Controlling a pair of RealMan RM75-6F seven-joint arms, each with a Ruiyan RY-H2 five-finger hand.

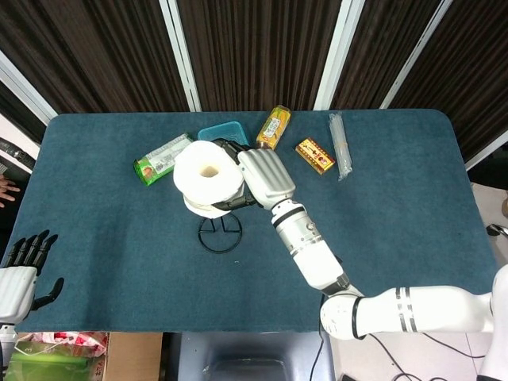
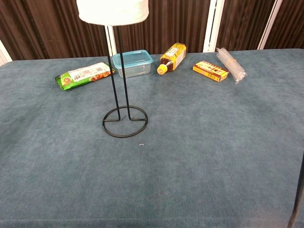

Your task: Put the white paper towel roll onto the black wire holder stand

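Observation:
My right hand (image 1: 260, 178) grips the white paper towel roll (image 1: 208, 176) from its right side, core hole facing up. In the chest view the roll (image 2: 113, 10) sits over the top of the black wire holder stand (image 2: 124, 107), whose upright rods run up into its underside. In the head view the stand's ring base (image 1: 220, 234) shows just below the roll on the blue table. My left hand (image 1: 22, 270) hangs at the table's near left corner, fingers apart and holding nothing.
Along the far side lie a green snack packet (image 1: 161, 159), a teal plastic box (image 1: 225, 131), a yellow bottle (image 1: 274, 127), a small orange box (image 1: 315, 155) and a clear wrapped sleeve (image 1: 340, 143). The blue table (image 1: 413, 222) spreads wide around the stand.

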